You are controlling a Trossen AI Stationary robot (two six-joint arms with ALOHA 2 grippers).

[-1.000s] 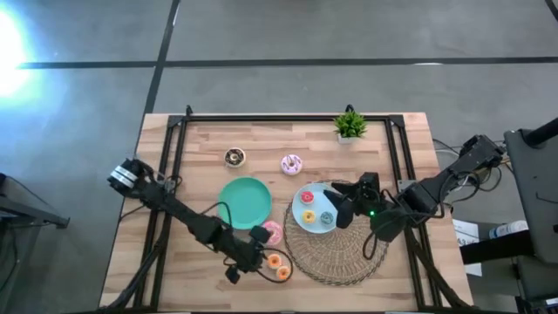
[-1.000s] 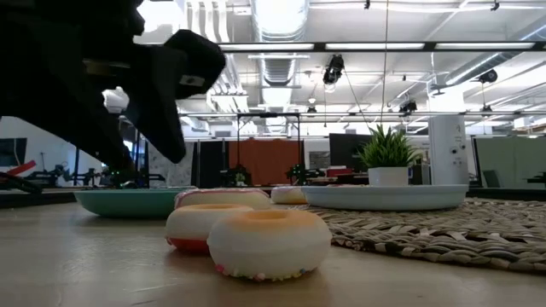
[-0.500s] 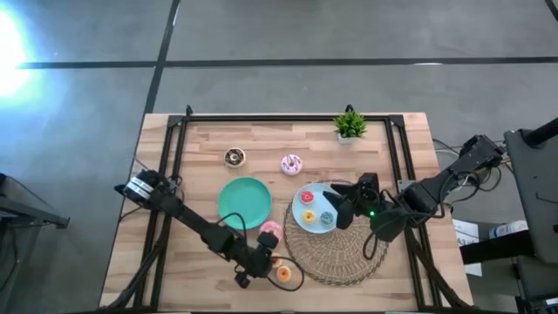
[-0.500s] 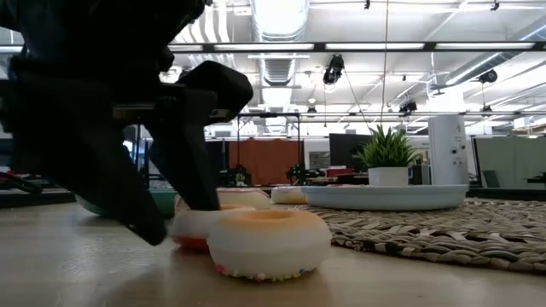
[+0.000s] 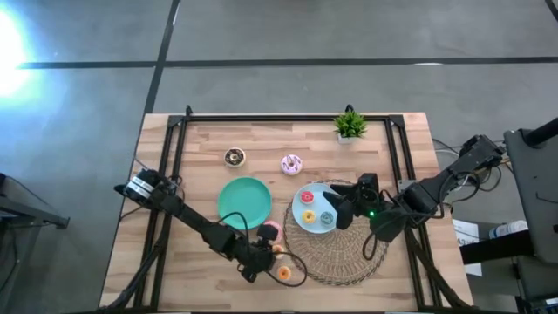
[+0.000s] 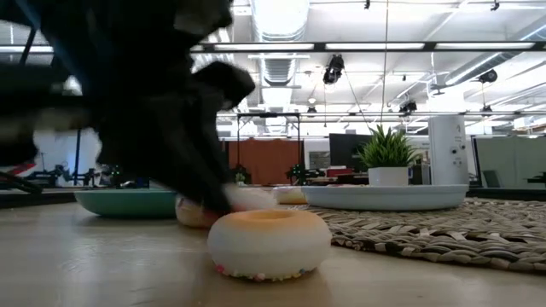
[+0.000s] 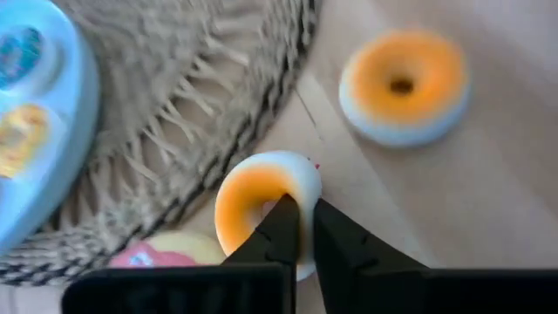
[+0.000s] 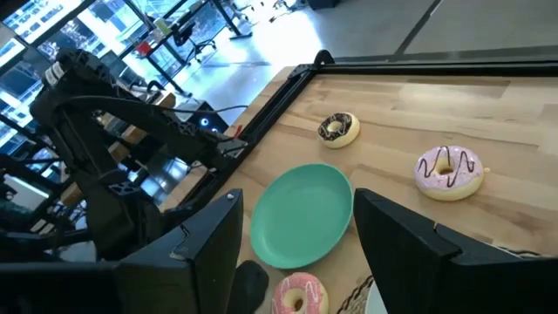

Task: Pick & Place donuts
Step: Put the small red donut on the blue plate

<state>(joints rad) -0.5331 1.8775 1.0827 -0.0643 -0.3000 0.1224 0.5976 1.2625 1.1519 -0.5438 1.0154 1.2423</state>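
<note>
My left gripper [image 5: 264,255] is down at the table's near middle, shut on a small orange-topped donut [image 7: 261,202]. A second small orange donut [image 5: 283,272] lies flat on the wood beside it. A pink donut [image 5: 272,229] lies just beyond, next to the green plate [image 5: 245,201]. The light-blue plate [image 5: 301,222] rests on a woven mat and holds several tiny donuts. My right gripper [image 5: 343,208] hovers open over that plate. A brown donut [image 5: 234,157] and another pink donut [image 5: 291,163] lie farther back. My left gripper pinches the small orange donut's ring wall [image 7: 305,196], one finger [image 7: 281,228] at the hole side and the other [image 7: 338,237] outside the rim. The fingers slant down from the table's left. The donut sits tilted; whether it is clear of the table I cannot tell.
A woven mat [image 5: 340,257] lies at the near right under the blue plate. A small potted plant [image 5: 350,125] stands at the far right. A black frame [image 5: 288,118] runs along the table's far and side edges. Bare wood lies at the far left.
My left gripper has gone toward the table's near-right and down to the small orange donut, then shut on its ring. That donut has shifted slightly toward the far edge and tipped; the other orange donut has stayed put.
</note>
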